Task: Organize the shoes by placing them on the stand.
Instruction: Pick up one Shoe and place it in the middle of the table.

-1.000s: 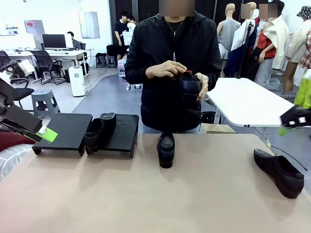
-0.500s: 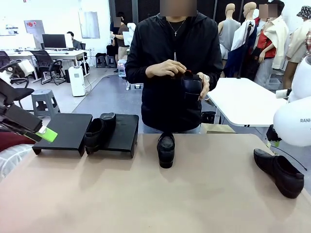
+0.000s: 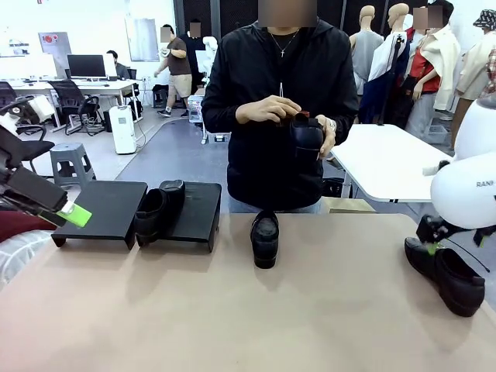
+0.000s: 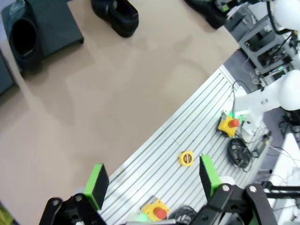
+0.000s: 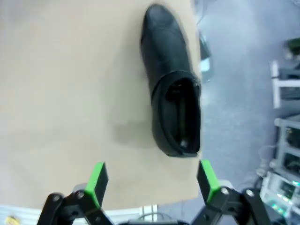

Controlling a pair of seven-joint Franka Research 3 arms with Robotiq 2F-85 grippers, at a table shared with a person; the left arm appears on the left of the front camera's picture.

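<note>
A black stand (image 3: pixel 112 205) of two low platforms sits at the table's far left. One black shoe (image 3: pixel 157 211) rests on it, on the left side of the right platform. A loafer (image 3: pixel 265 237) lies mid-table, and a longer shoe (image 3: pixel 449 275) lies at the right edge. The person holds another shoe (image 3: pixel 305 139) in both hands at chest height. My right gripper (image 3: pixel 431 246) hangs open well above the long shoe; its wrist view looks down on that shoe (image 5: pixel 173 103) past open fingers (image 5: pixel 152 180). My left gripper (image 3: pixel 74 215) waits open at the far left, beside the stand (image 4: pixel 63 28).
The person stands at the table's far edge behind the loafer (image 4: pixel 117 14). The long shoe lies close to the table's right edge. Wide bare tabletop (image 3: pixel 232 318) spreads in front of the shoes. A slatted metal base with a yellow tape measure (image 4: pixel 186 158) lies below my left gripper.
My right arm has swung in from the right and come down over the long shoe. The left arm and the shoes have not moved. The person still holds a shoe.
</note>
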